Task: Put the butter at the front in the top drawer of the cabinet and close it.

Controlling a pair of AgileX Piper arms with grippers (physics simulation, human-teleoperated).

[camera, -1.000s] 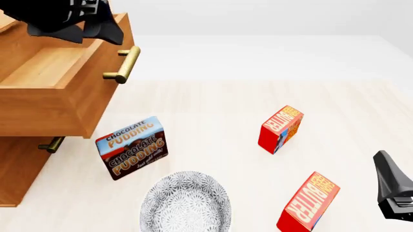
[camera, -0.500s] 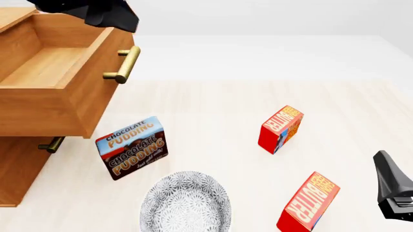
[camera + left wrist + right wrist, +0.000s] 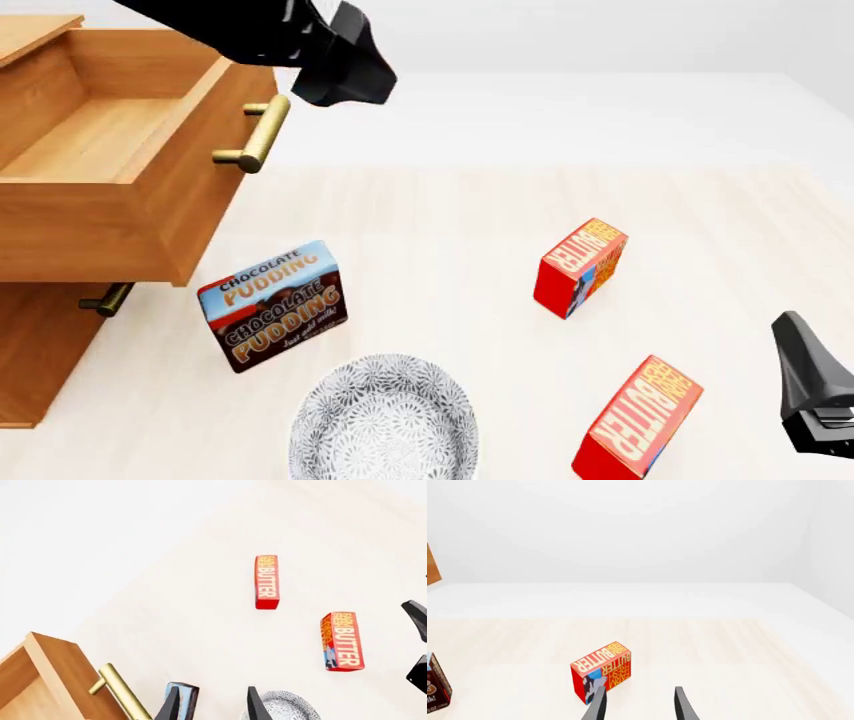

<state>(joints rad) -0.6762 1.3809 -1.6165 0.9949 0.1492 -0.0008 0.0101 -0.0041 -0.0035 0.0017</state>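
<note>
The butter (image 3: 638, 420) at the front stands tilted on the table near the front right; the left wrist view shows the same butter (image 3: 342, 641). My right gripper (image 3: 811, 398) hovers open just right of it, its fingers (image 3: 682, 705) holding nothing. The cabinet (image 3: 34, 350) stands at the left with its top drawer (image 3: 94, 205) pulled out and nothing inside. High above the drawer's brass handle (image 3: 256, 133), slightly right of it, my left gripper (image 3: 344, 75) is open, with nothing between its fingers (image 3: 172, 705).
A second butter carton (image 3: 582, 268) stands farther back, mid-right. A Chocolate Pudding box (image 3: 274, 305) sits just right of the cabinet, and a patterned grey plate (image 3: 384, 420) lies at the front centre. The lower drawer's handle (image 3: 104, 299) pokes out under the open drawer.
My left arm has swung right, from above the open drawer to past its handle. The right gripper and all objects have stayed put.
</note>
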